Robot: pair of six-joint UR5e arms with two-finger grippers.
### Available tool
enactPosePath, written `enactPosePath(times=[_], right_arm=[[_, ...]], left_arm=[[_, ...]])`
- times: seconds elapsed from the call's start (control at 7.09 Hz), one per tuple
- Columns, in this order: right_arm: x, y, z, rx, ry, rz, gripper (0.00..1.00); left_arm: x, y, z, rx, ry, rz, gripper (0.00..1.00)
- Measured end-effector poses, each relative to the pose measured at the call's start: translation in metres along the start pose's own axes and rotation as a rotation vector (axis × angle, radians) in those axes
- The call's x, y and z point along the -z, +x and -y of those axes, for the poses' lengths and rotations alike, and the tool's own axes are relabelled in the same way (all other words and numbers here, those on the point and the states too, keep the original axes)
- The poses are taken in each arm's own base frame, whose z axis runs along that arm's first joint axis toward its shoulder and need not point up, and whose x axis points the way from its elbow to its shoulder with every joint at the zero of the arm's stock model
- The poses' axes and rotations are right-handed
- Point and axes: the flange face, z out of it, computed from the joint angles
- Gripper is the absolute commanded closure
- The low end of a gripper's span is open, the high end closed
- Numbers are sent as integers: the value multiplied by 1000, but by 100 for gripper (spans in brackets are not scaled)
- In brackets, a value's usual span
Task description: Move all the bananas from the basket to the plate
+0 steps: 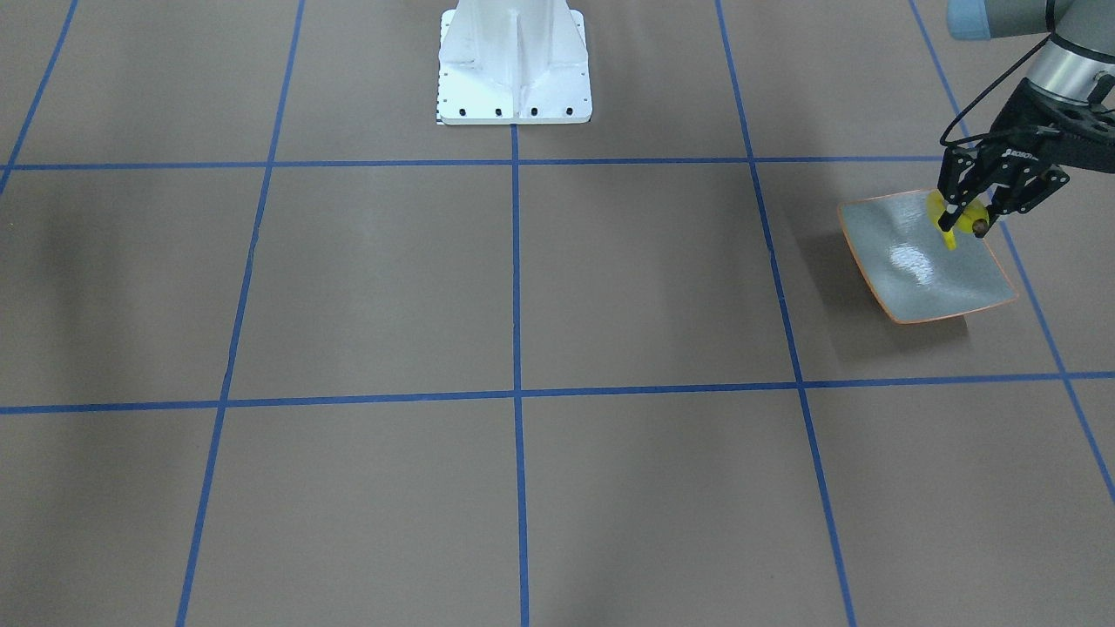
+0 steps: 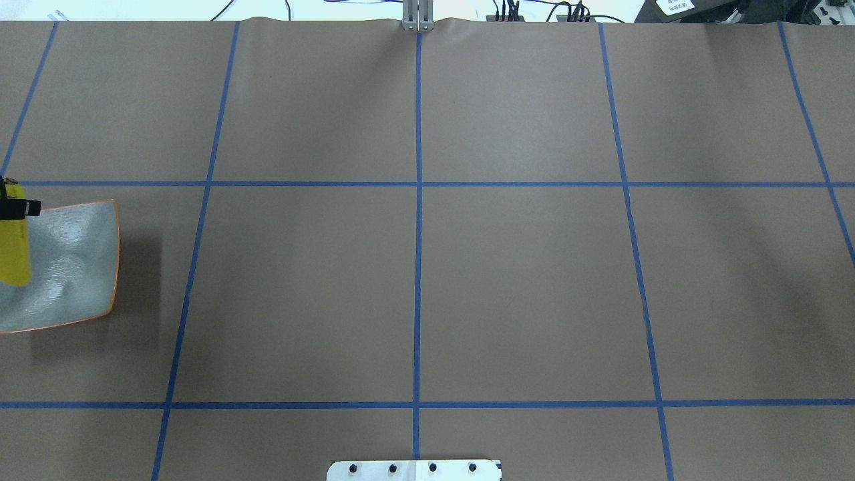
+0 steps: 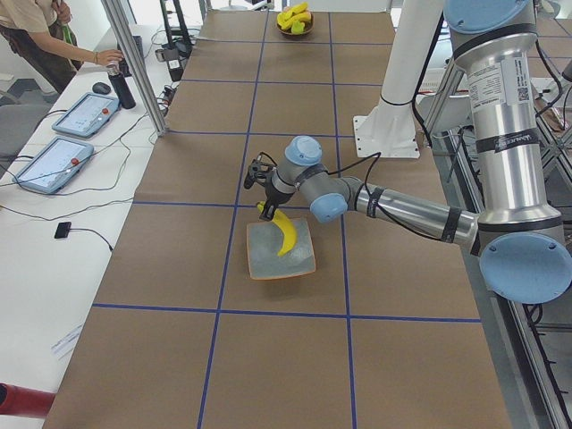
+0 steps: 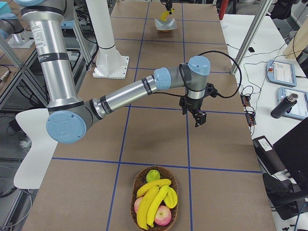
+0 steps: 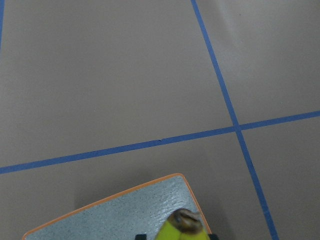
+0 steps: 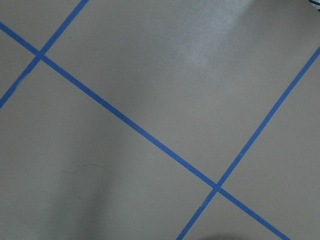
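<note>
Left fingers pinched one banana by its upper end; long axis hung downward, lower tip over the plate. Right fingers: open and empty, nearer the basket holding remaining bananas.

You have one banana over one plate and three bananas in one basket. That basket also carries one green fruit and two reddish apples.

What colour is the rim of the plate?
Orange; the plate is grey-green. Clearest in the exterior front-facing view.
</note>
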Motion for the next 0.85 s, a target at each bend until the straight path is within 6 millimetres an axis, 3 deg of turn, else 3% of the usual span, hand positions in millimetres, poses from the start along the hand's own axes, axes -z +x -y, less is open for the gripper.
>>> enactPosePath(times=[0.14, 0.56, 0.71, 0.85], right_arm=[[0, 0, -1, -1, 0, 0, 0], [0, 0, -1, -4, 0, 0, 0], [0, 1, -1, -4, 0, 0, 0], [0, 1, 0, -4, 1, 0, 0]], left_arm=[[-5, 4, -2, -3, -21, 4, 49], [-17, 2, -7, -35, -28, 42, 38], [-21, -2, -8, -48, -29, 55, 29], [-25, -5, -8, -70, -34, 63, 12]])
